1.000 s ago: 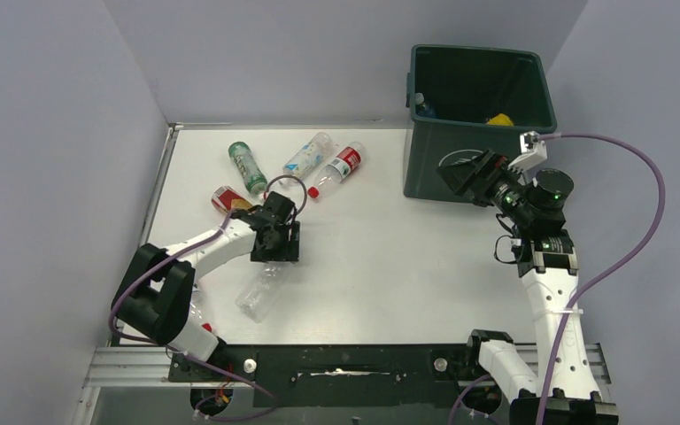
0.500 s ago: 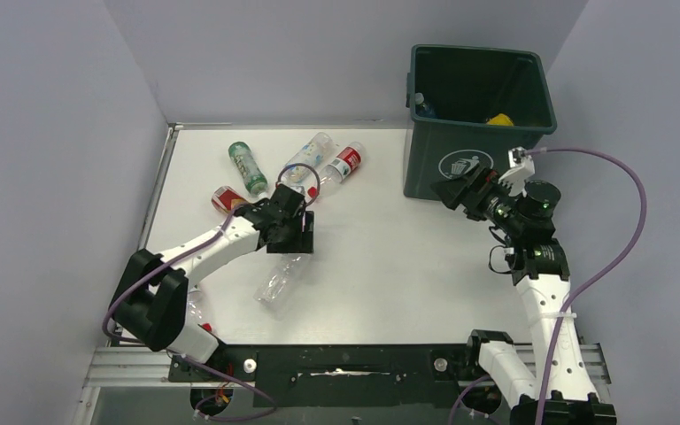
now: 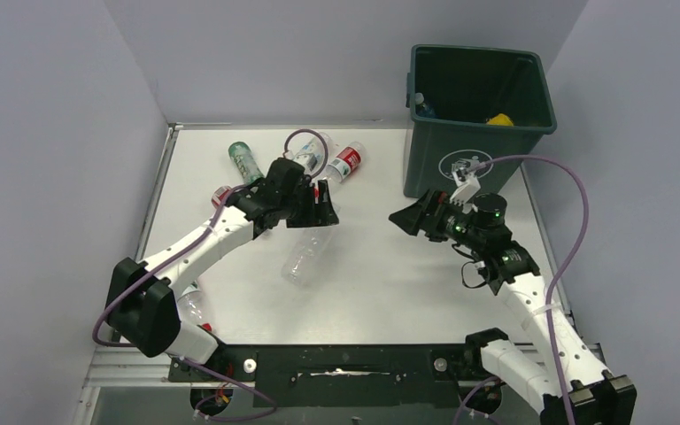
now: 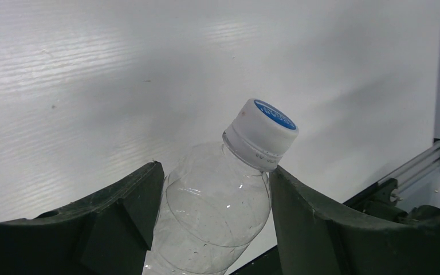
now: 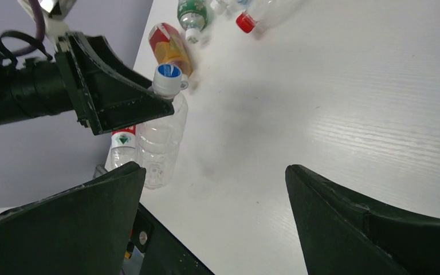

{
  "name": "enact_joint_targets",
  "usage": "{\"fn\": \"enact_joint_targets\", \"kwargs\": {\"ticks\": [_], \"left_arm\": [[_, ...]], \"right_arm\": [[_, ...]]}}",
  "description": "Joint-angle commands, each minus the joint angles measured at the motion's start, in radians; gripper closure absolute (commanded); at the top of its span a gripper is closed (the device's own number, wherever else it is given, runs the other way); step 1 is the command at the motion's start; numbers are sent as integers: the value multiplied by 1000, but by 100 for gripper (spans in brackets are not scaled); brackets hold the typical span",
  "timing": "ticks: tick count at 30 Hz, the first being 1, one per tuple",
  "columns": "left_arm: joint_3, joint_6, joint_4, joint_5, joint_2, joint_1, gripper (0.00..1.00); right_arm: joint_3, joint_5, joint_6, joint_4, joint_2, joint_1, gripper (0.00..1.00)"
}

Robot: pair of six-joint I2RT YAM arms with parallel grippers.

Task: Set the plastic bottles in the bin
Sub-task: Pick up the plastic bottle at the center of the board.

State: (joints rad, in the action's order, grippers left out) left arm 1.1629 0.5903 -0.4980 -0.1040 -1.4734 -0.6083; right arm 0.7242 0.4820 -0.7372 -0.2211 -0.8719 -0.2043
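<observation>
Snugly, left gripper (image 4: 215, 172) clamped around clear bottle (image 4: 206, 217), right gripper (image 5: 213, 169) spread wide, empty.

The left arm (image 3: 197, 248) reaches from its base at the lower left of the top view diagonally up toward the centre, with the elbow low and the wrist raised. The left gripper (image 3: 317, 212) is clamped on the shoulder of a clear bottle (image 4: 212, 212) (one finger on either side, seen from its wrist). The right arm (image 3: 536, 301) rises from the lower right and bends leftward. The right gripper (image 3: 407, 217) points left toward mid-frame, jaws spread wide, holding nothing.
</observation>
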Motion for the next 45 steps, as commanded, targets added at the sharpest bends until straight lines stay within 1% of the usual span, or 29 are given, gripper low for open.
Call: {"fn": "enact_joint_targets", "kwargs": {"ticks": [1,7,13,21,22,29,31,34,36,38,42,43,44,45], "left_arm": [[73,50,126,-116,46,-4,54],[90,132,224,-214,51,-1,54],[62,251,376,-335,60,12,54],[-32,413,588,-443,85,35,54],[-46,434,627,-450,88,37,54],[-113,544,761,-475,100,46,54],[-132,576,802,-478,102,47,54],[-154,606,838,-482,106,49,54],[-155,602,834,-480,111,54,51],[-144,575,792,-471,117,60,48],[-113,494,652,-435,138,80,29],[-105,467,622,-428,144,89,20],[-98,447,593,-416,151,97,16],[-88,429,563,-411,157,106,16]], "right_arm": [[-15,-122,-4,118,-30,-148,0],[-12,-229,18,187,-91,-323,0],[5,-299,31,250,-167,-435,0],[24,-347,39,337,-231,-531,1],[25,-353,39,345,-237,-539,1],[37,-372,43,380,-275,-577,0],[41,-372,45,386,-286,-585,5],[46,-378,47,386,-294,-595,20],[49,-388,48,378,-294,-603,29],[54,-405,51,364,-285,-607,32],[67,-441,56,326,-259,-607,36],[72,-449,57,314,-255,-608,37],[77,-457,58,304,-253,-608,37],[81,-460,58,295,-249,-607,38]]}}
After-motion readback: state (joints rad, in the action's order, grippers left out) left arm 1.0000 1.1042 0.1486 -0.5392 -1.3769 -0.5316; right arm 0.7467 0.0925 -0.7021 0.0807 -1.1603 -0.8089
